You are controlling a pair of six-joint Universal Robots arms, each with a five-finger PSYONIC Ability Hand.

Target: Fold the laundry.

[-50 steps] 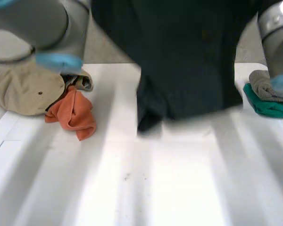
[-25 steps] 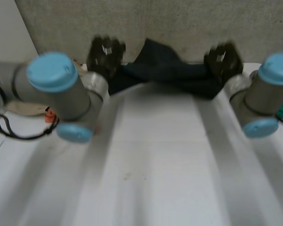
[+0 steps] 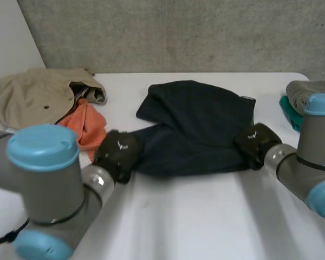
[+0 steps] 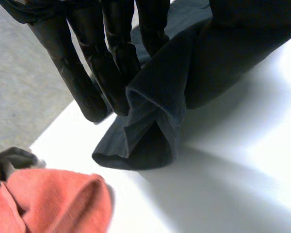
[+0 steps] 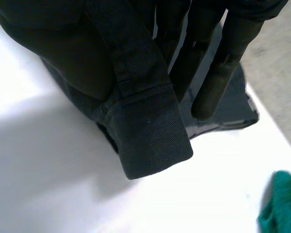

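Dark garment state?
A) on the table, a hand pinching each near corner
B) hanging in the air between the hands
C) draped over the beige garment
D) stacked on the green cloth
A: the dark garment lies on the table, with the left hand pinching its near left corner and the right hand its near right corner.

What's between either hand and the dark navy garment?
Nothing visible. The left hand and right hand each pinch a near corner of the dark navy garment. The orange cloth lies beside the left hand, off the garment.
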